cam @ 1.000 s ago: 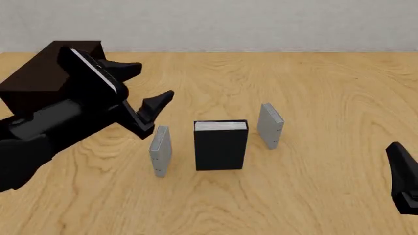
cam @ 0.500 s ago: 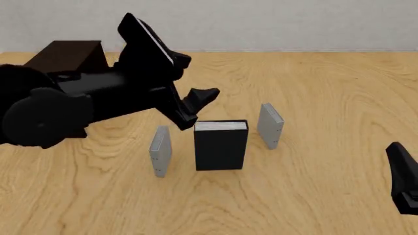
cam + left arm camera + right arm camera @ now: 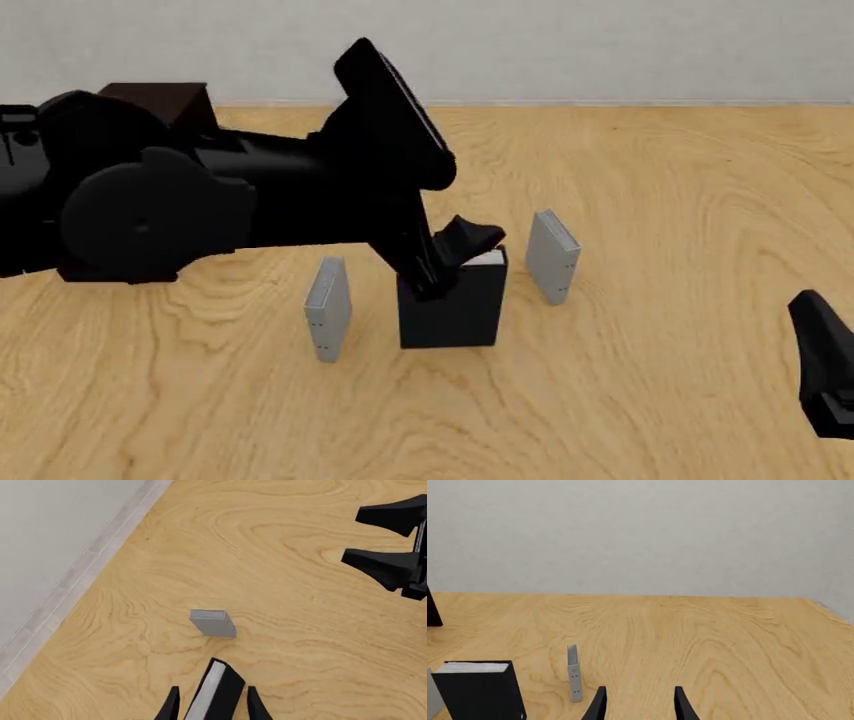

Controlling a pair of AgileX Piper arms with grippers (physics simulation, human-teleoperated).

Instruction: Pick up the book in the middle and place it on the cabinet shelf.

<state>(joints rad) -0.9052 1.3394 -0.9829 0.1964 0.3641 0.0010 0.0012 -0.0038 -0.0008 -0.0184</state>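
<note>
Two thin grey books (image 3: 327, 308) (image 3: 551, 255) flank the book (image 3: 454, 305); left pincer (image 3: 450, 262) hovers above its top, spread, not clenched.

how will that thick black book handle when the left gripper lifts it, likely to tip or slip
The book stands upright on a fairly broad bottom edge, so it probably resists tipping better than the thin grey books. The left gripper hovers above its top; held high, it may swing. Its plain smooth-looking cover could be somewhat slippery.
</note>
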